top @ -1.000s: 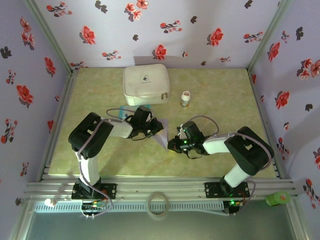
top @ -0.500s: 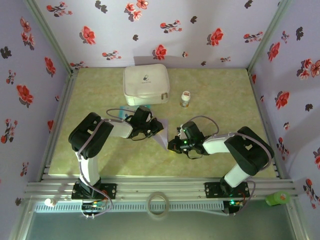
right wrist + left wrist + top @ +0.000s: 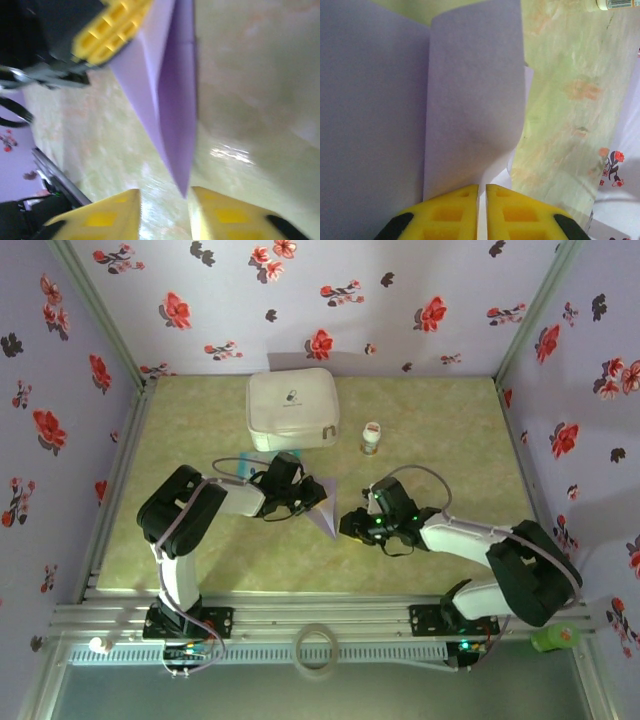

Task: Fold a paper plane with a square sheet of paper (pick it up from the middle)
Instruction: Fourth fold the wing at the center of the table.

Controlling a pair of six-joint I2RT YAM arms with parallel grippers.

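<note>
Left end effector [image 3: 304, 498], reaching in from 9 o'clock near the middle of the worktop [image 3: 450, 450], is clamped on the lavender paper [image 3: 324, 514]. In its wrist view the two yellow fingers [image 3: 455, 210] stand nearly together, with the paper's edge pinched in the thin slit between them. The paper is partly folded, its layers overlapping as they run away from the fingers. In the overhead view it narrows to a point aimed toward 5 o'clock. Right end effector [image 3: 165, 202] comes in from 3 o'clock, just beside that point. Its yellow jaws stand apart, with the paper's tip at the mouth of the gap and not pinched; whether the tip touches a finger I cannot tell. A white zip case [image 3: 292, 408] sits at 12 o'clock from the paper, near the back edge. A small bottle [image 3: 371, 438] stands at 1 o'clock, apart from both arms.
</note>
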